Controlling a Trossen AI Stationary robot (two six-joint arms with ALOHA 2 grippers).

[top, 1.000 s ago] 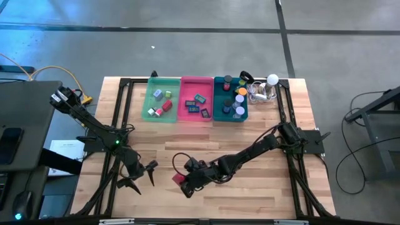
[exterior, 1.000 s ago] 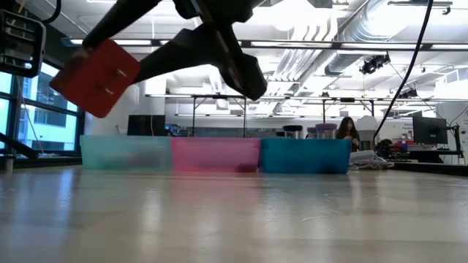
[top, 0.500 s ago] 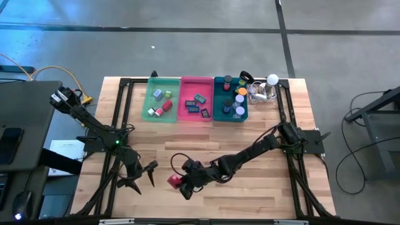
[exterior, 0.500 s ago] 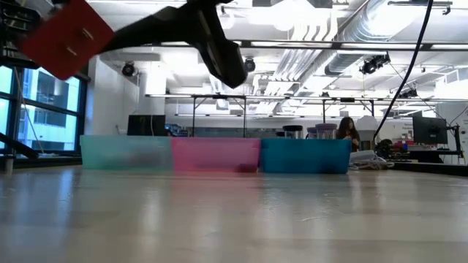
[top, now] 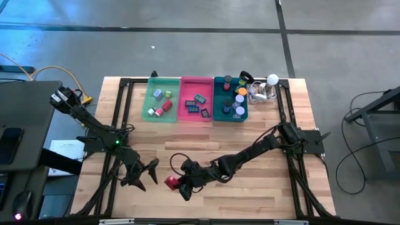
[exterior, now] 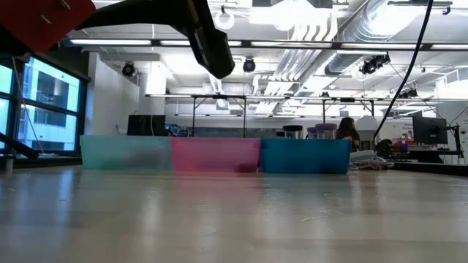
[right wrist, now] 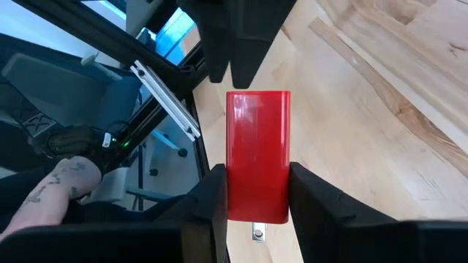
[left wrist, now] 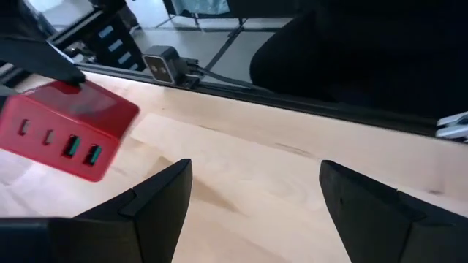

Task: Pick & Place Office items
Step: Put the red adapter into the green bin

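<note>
**Red charger carried toward the waiting left gripper**

We start with the surface [top: 250, 144], where the three trays, green tray [top: 161, 104], pink tray [top: 196, 106] and teal tray [top: 230, 106], sit along the far edge already holding small office items.

Across the last second the right arm has swung its load leftward over the near part of the surface. The right gripper [top: 181, 185] is pinching the red charger [top: 170, 182], a flat block with ports on one face, and in the low view that block has climbed up and off toward the corner of the frame, so it is well clear of the wood.

The left gripper [top: 142, 173] has turned to face it, fingers spread wide, and its wrist camera sees the charger just ahead.

We judge this to be a handover in preparation, with the charger still bound for a tray.
</note>
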